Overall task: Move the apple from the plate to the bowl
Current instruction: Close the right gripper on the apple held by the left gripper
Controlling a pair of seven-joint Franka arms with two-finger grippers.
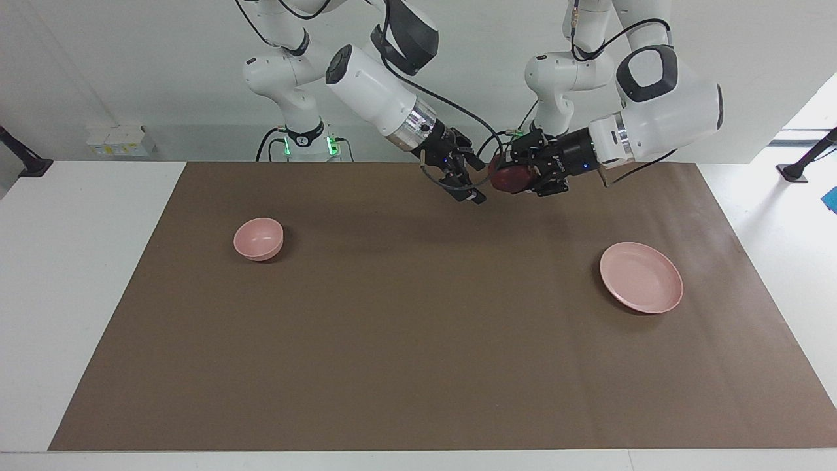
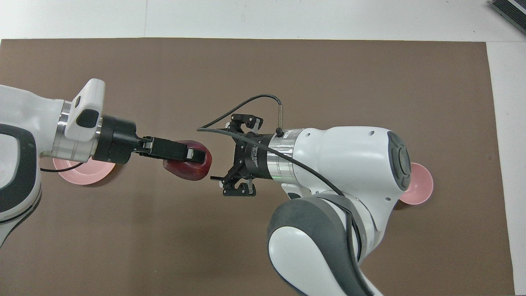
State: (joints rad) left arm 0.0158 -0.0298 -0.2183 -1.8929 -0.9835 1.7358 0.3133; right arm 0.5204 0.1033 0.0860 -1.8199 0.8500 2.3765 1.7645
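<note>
The dark red apple (image 1: 512, 178) is held in the air by my left gripper (image 1: 516, 176), which is shut on it over the middle of the mat; it also shows in the overhead view (image 2: 191, 168), as does the left gripper (image 2: 193, 158). My right gripper (image 1: 472, 171) is open, faces the apple and stands a short gap from it; the overhead view shows it too (image 2: 230, 155). The pink plate (image 1: 641, 277) lies bare toward the left arm's end, partly covered by the left arm in the overhead view (image 2: 82, 177). The pink bowl (image 1: 259, 239) stands toward the right arm's end, partly hidden under the right arm in the overhead view (image 2: 421, 187).
A brown mat (image 1: 418, 340) covers most of the white table. Small white boxes (image 1: 121, 139) sit at the table's edge by the wall, past the right arm's base.
</note>
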